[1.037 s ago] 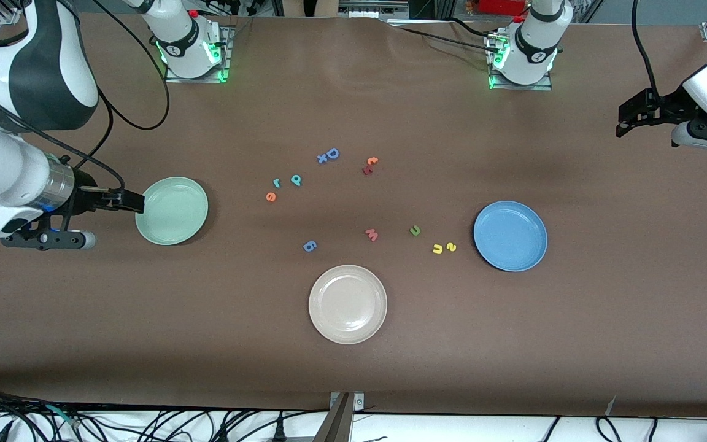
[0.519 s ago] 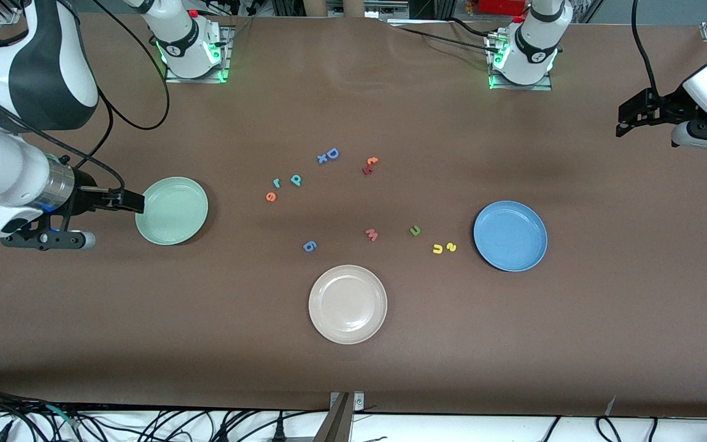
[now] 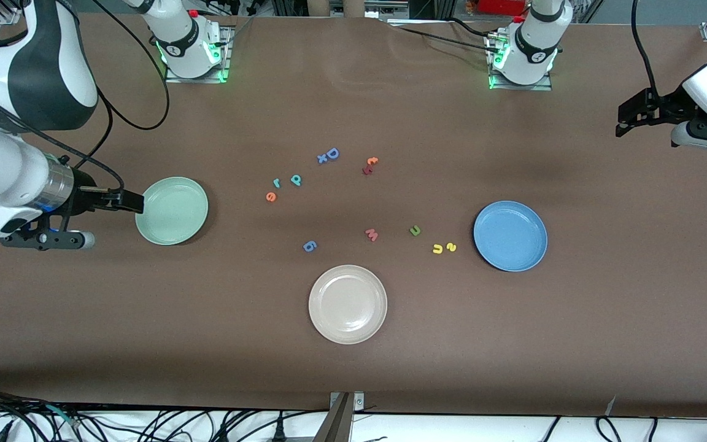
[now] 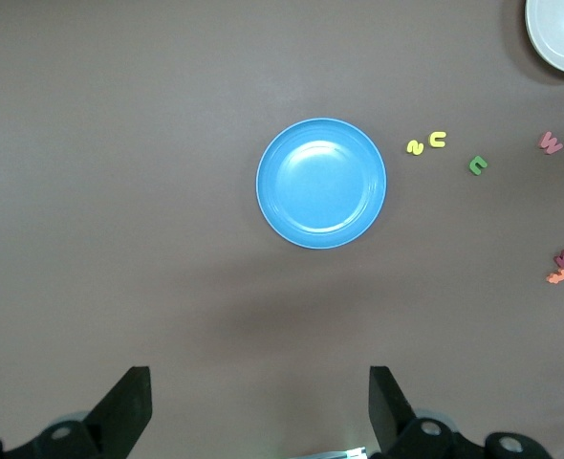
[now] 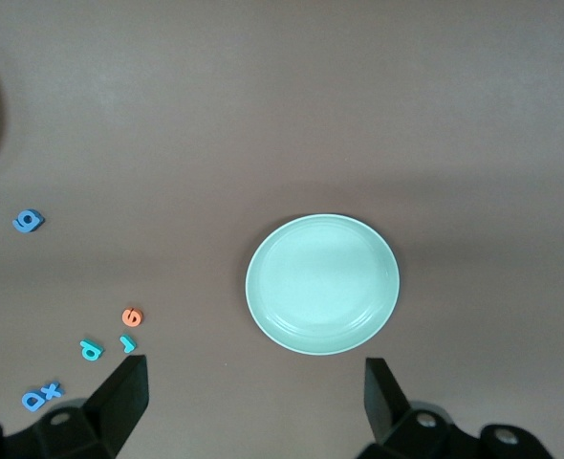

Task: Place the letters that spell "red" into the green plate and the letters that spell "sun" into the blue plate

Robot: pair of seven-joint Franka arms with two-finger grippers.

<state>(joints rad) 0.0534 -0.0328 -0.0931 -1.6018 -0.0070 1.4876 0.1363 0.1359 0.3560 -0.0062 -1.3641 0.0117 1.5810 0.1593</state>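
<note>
The green plate [image 3: 172, 210] [image 5: 322, 284] lies toward the right arm's end, and my right gripper [image 3: 131, 201] [image 5: 253, 392] hovers open and empty at its rim. An orange "e" [image 3: 270, 196], teal "r" [image 3: 277, 182] and teal "d" [image 3: 296, 179] lie together mid-table. The blue plate [image 3: 510, 236] [image 4: 321, 183] lies toward the left arm's end. Beside it lie a yellow "s" [image 3: 450, 247], yellow "u" [image 3: 437, 248] and olive "n" [image 3: 415, 231]. My left gripper [image 3: 622, 126] [image 4: 258, 406] hangs open and empty over bare table at the left arm's end.
A cream-white plate [image 3: 347, 304] sits nearest the front camera. Other letters are scattered mid-table: a blue "D" [image 3: 331, 154], a red-orange pair [image 3: 369, 165], a pink "w" [image 3: 371, 234] and a blue "6" [image 3: 309, 246]. All three plates hold nothing.
</note>
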